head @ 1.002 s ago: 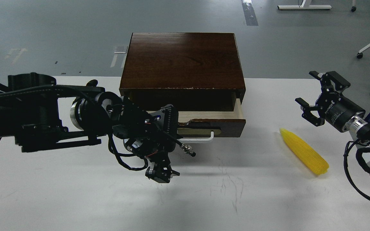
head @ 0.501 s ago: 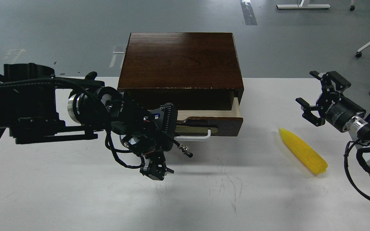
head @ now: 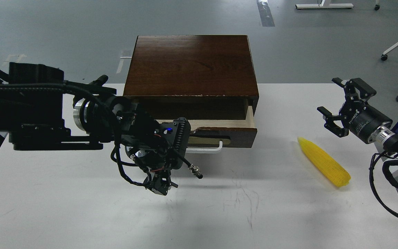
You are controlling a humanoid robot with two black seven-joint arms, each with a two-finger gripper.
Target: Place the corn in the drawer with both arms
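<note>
The yellow corn (head: 323, 162) lies on the white table (head: 81, 214) at the right, pointed end towards the box. The dark wooden box (head: 190, 65) stands at the back middle. Its drawer (head: 219, 133) is pulled partly out, showing a strip of pale interior and the white bar handle (head: 204, 149). My left gripper (head: 160, 185) hangs low over the table in front of the drawer's left end, apart from the handle; its fingers are small and dark. My right gripper (head: 340, 103) is open and empty, above and behind the corn.
The table's back edge runs behind the box, with grey floor beyond. White furniture legs (head: 397, 45) stand at the far right. A cable connector (head: 195, 171) sticks out from my left wrist towards the drawer front.
My left gripper has drifted left, away from the handle. The whole view has shifted a little left. The drawer, corn and right gripper hold their places.
</note>
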